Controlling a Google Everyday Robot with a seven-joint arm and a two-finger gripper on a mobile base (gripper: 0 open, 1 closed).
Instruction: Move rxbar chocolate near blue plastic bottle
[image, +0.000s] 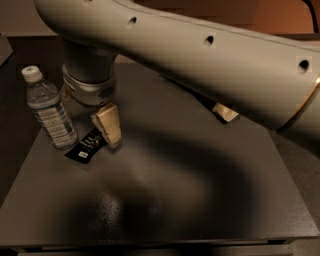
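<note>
You can read nothing here. The rxbar chocolate (87, 146) shows white lettering and a white patch, and the blue plastic bottle (50, 110) at far left shows a printed label, all illegible. The gripper (109, 131) hangs at the bar's right end.

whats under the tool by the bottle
The tool hangs over the upper end of the flat black snack-bar wrapper lying on the dark grey table. That end is covered; they do not touch.

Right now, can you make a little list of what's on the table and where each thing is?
blue plastic bottle: standing upright, left side of table
rxbar chocolate: lying flat, close beside the bottle's base
gripper: hanging low at the bar's far end
table: dark and flat
job: bar looks near the bottle already
</note>
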